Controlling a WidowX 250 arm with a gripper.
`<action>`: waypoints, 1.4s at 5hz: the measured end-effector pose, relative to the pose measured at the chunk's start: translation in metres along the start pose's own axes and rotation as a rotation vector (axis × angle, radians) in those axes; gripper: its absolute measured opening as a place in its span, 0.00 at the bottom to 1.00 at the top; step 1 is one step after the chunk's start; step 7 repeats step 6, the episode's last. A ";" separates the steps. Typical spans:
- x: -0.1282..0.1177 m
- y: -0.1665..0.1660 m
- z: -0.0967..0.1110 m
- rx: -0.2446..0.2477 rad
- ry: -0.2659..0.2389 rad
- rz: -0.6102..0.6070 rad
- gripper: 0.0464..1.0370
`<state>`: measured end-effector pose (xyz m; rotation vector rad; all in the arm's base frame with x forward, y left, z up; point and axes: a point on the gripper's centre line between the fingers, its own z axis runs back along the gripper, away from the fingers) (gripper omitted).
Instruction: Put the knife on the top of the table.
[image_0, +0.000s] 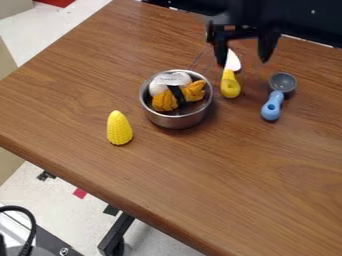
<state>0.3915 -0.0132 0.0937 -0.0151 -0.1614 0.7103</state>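
Near the knife, the claw hangs down, fingers apart.

Tool: black. Knife, near tool: white blade, yellow handle. Measuring spoon: grey cup, blue handle. Bowl: silver. Toy sushi: white, orange, black band. Corn cob: yellow. Worktop: brown, streaked wood grain.
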 end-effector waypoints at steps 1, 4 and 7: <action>0.003 0.000 0.022 -0.049 -0.001 -0.001 0.96; 0.009 0.026 0.057 -0.048 0.006 -0.078 0.96; 0.002 0.077 0.049 -0.022 -0.061 -0.261 0.96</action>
